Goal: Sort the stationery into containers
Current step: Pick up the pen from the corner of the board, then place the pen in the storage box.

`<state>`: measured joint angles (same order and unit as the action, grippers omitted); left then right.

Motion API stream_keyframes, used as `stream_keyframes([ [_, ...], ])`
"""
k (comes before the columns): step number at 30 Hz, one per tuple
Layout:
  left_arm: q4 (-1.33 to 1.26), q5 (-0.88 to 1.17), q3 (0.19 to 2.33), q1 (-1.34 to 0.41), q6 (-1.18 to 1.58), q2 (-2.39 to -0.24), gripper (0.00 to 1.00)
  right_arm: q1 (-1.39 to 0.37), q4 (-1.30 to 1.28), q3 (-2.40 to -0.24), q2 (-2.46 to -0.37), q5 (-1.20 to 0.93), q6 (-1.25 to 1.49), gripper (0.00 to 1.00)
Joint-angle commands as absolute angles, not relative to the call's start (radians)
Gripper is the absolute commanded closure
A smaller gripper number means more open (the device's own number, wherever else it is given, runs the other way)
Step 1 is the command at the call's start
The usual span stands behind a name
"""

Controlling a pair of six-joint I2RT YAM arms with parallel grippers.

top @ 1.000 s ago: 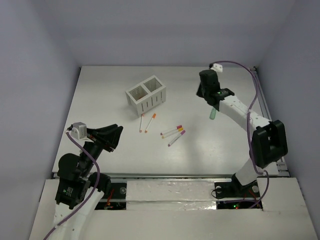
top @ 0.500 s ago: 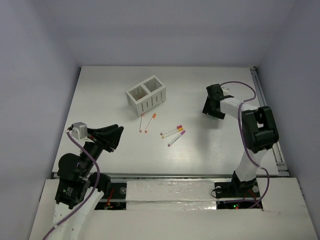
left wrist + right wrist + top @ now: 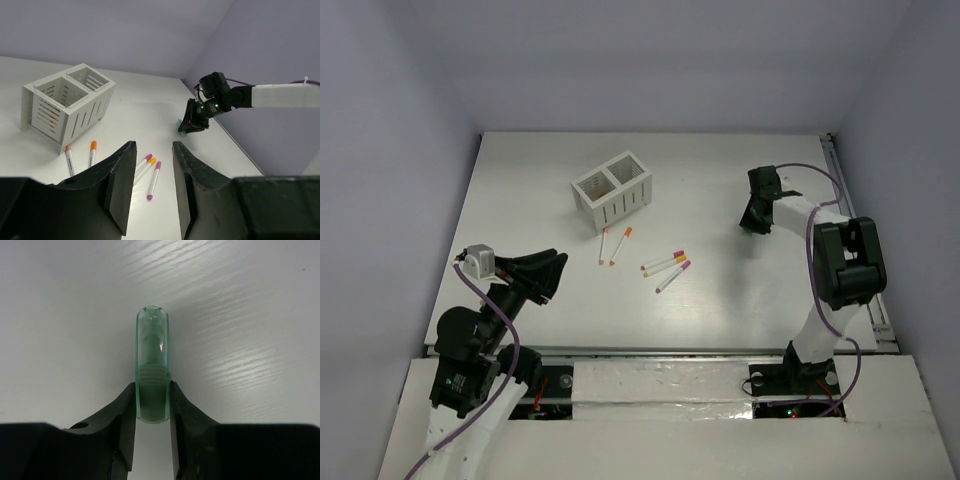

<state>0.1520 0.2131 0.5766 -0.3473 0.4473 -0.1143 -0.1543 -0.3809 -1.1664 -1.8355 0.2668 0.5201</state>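
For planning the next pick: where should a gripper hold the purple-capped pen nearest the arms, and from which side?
Take the purple-capped pen at the middle of its white barrel, straight down from above, closing across its width. It lies flat on the table, thin and long; its near end fans away from the two neighbouring pens, leaving room.

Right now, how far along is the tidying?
Something orange-red shows in the organiser's left compartment; the right one looks empty. In hand: the right gripper clasps a green tube, close to the table. To do: all five pens lie loose by the organiser; the left gripper is open, holding nothing.
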Motion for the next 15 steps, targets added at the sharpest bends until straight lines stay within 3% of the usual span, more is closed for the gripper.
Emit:
stream_keyframes([
  [1,0.091,0.225,0.583,-0.354,0.453,-0.121,0.68,-0.201,-0.272,-1.155,-1.697,0.181,0.5,1.0],
  [6,0.091,0.225,0.583,-0.354,0.456,-0.149,0.68,-0.392,-0.29,-1.316,-1.629,0.117,0.502,1.0],
  [15,0.098,0.213,0.583,-0.354,0.46,-0.196,0.69,-0.644,-0.242,-1.73,-1.862,-0.023,0.554,1.0],
])
